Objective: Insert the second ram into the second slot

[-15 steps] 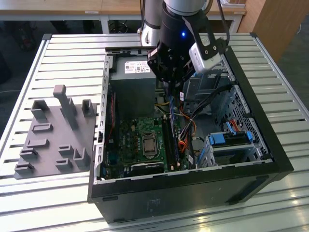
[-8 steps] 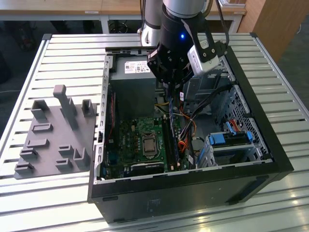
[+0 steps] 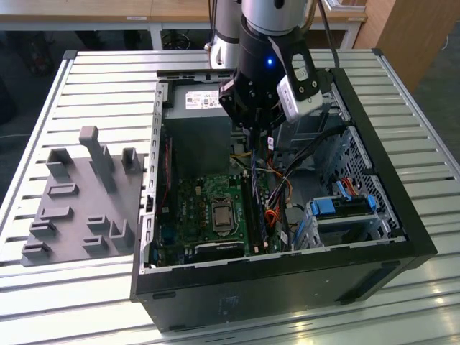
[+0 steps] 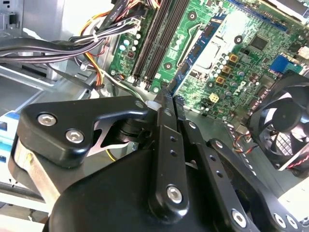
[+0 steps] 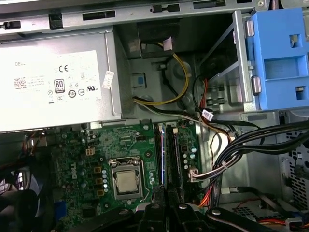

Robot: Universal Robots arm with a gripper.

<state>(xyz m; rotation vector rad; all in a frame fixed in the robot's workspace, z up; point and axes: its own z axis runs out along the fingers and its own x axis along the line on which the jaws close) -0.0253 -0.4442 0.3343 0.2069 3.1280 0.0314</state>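
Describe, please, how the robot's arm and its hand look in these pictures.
The arm is a silver tube ending in a black cylindrical wrist with a blue light; a pale grey camera box is fixed to its side, and a dark cable runs beside it. The hand is matte black: flat, linked fingers dotted with silver screw heads.

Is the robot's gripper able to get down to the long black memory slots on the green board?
Probably yes. The case lies open, the gripper hangs right over the memory slots, and the cables sit off to the exterior view's right, so nothing seems to block it.
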